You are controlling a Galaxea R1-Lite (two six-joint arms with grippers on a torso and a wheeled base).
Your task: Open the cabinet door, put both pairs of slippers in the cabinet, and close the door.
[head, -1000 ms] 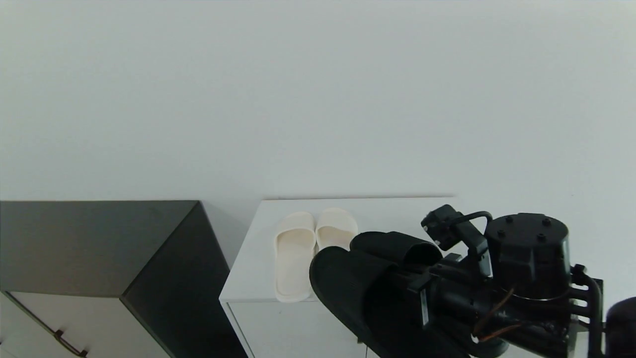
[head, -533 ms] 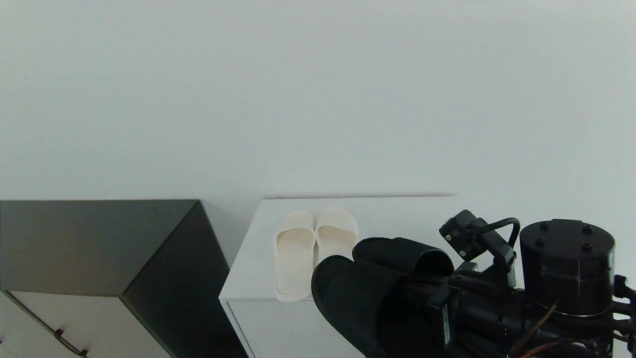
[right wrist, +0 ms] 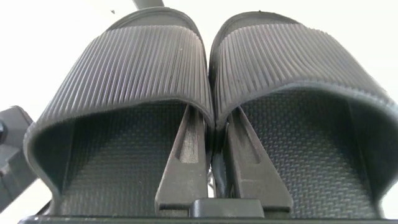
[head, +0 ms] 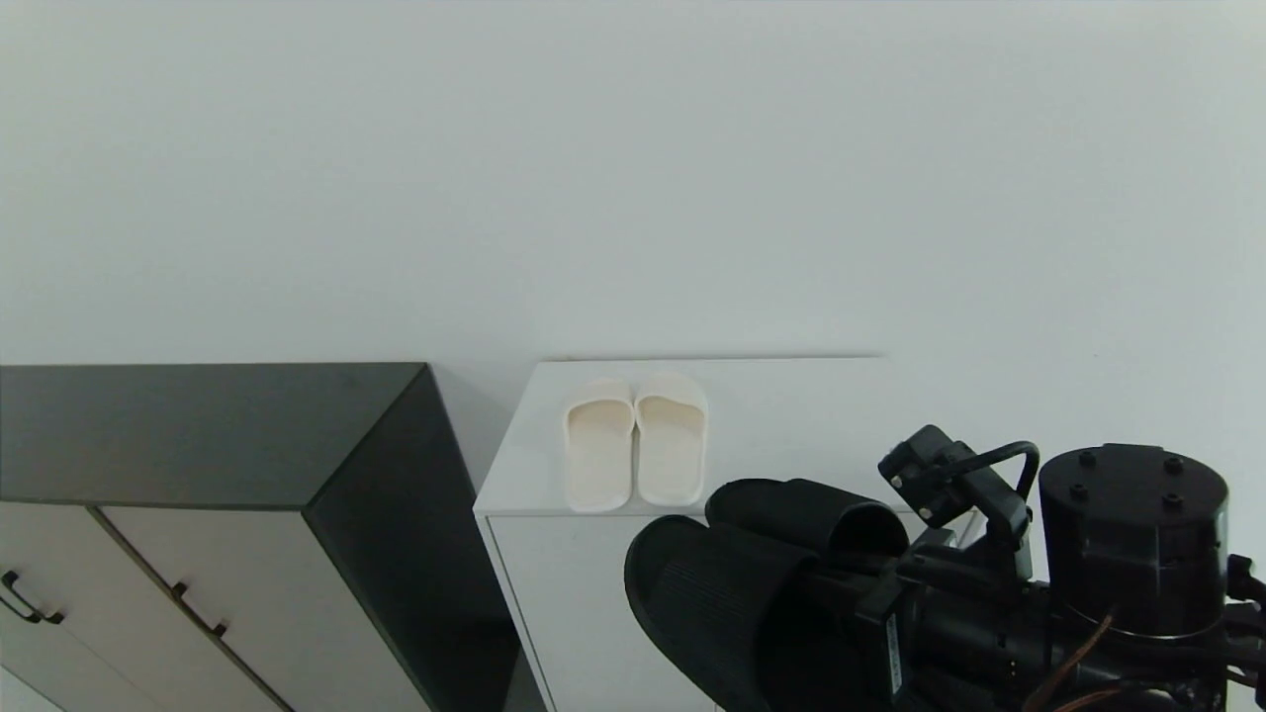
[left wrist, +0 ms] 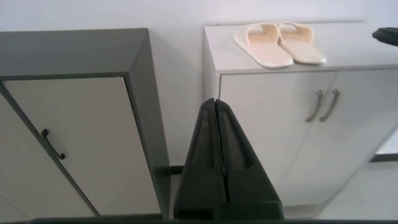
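While in right claw (right wrist: 212, 132), black slippers (head: 727, 591) toes-leftward.

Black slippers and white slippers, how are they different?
The black slippers are dark with ribbed straps; the cream slippers are pale with smooth straps. The black slippers are clamped in the right end effector, held up in the air; the cream slippers lie flat on top of the white cabinet. Both are slide pairs, each pair side by side.
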